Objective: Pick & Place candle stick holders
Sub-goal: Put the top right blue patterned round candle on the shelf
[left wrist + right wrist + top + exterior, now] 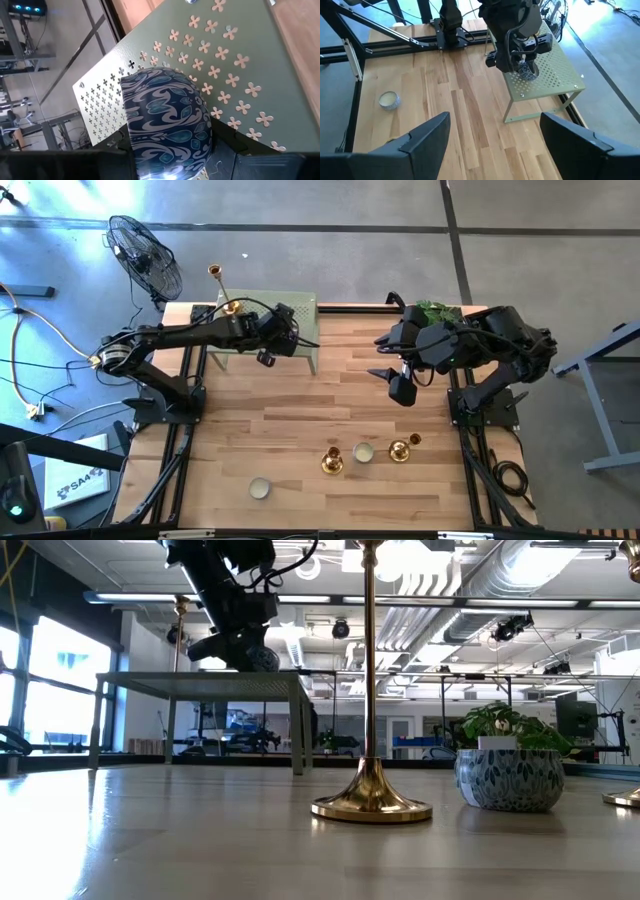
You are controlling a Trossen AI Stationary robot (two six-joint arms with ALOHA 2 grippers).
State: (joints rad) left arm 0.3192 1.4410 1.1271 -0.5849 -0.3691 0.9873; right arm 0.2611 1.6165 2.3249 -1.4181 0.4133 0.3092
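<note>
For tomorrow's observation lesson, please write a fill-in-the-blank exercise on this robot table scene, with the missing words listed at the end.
1. The left gripper holds a blue patterned bowl above the perforated green ____.
2. On the stand, near its far left corner, one tall candle stick holder stands ____.
3. The right gripper hovers over the table with its fingers ____.
4. Beside the right arm's base sits a potted ____.

Missing words: stand; upright; open; plant
</note>
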